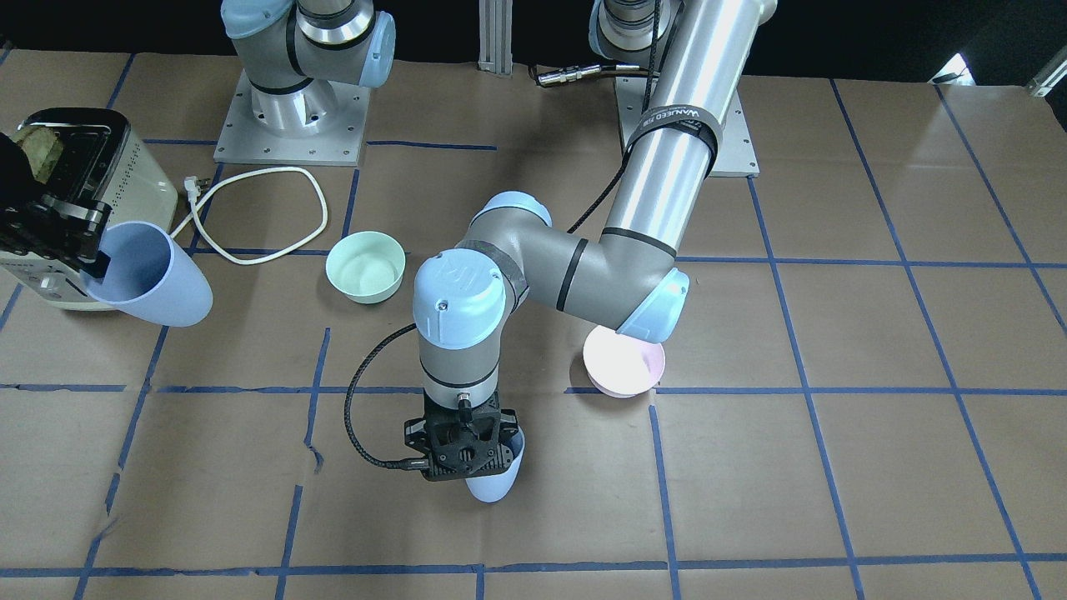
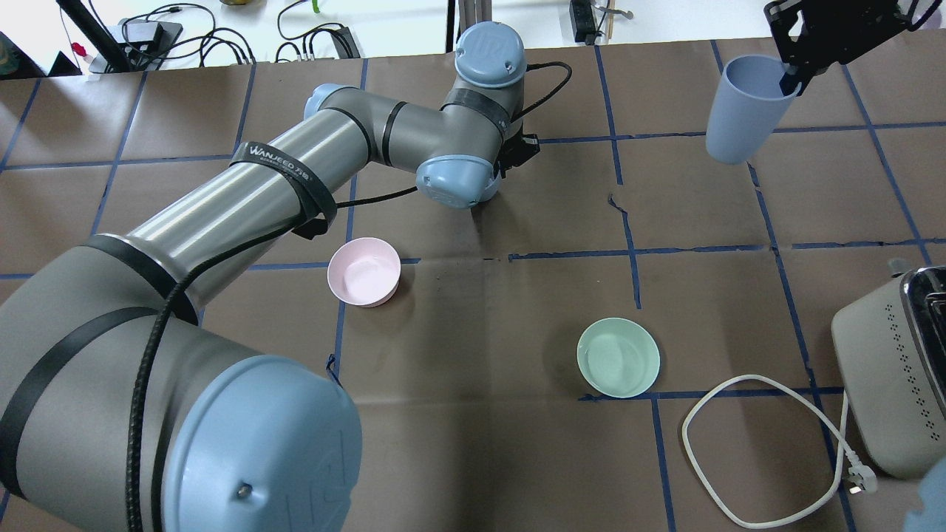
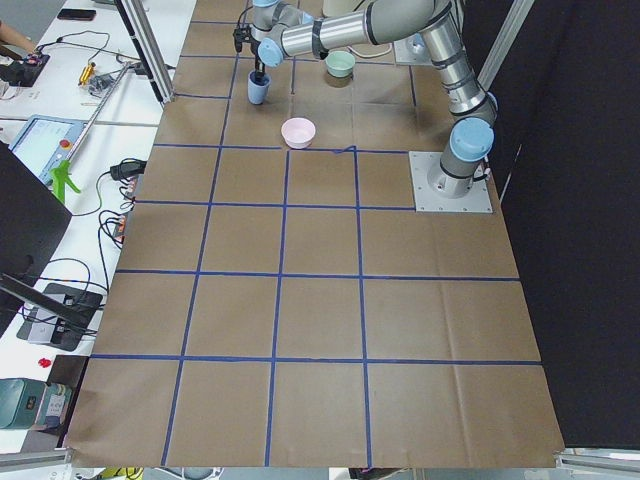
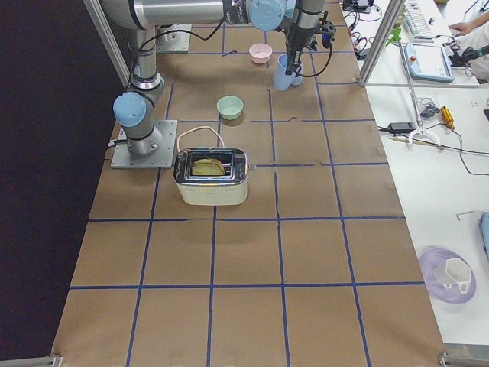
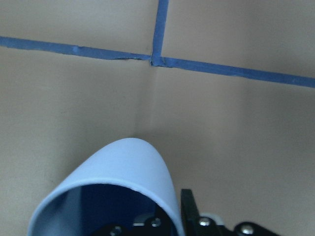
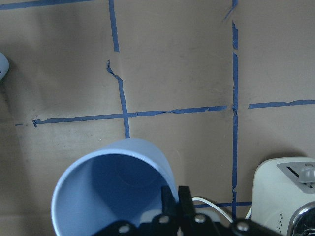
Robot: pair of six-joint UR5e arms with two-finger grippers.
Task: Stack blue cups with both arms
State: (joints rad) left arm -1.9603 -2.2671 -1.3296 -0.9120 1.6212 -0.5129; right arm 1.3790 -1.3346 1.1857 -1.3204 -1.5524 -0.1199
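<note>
Left blue cup: the left blue cup (image 1: 500, 479) is upright, on the operators' side of the mint-green bowl (image 1: 371, 296) and toward the robot's left. I cannot tell whether its base touches the brown paper (image 1: 834, 467).
Left gripper: the left gripper (image 1: 463, 457) points straight down over the cup. The left wrist view shows one finger outside the wall and hardware inside the mouth, so it reads as pinched on the rim wall.
Right blue cup: the right blue cup (image 1: 154, 279) is lifted clear of the paper and tilted, on the mint-green bowl's toaster side, well apart from the other cup.
Right gripper: the right gripper (image 1: 93, 254) is closed on the cup's rim wall, with one finger at the lip.
Handling: both cups look like thin, smooth plastic, so they are probably light, fairly stiff, slick and not fragile. A pinch on one side of the rim may let a cup swing or the wall flex.
Where to hold: the rim wall suits the cup being lowered in. The receiving cup's mouth must be free, so the finger inside it would likely block nesting.
Cup contents: the right cup is empty. As much of the left cup's inside as shows is empty.
Bowls: the mint-green bowl is empty. The pink bowl (image 2: 367, 301), to the mint-green bowl's left as the robot has it, is also empty.
Toaster: the toaster (image 4: 210, 187), to the bowl's right, has bread (image 4: 202, 166) in its slots.
</note>
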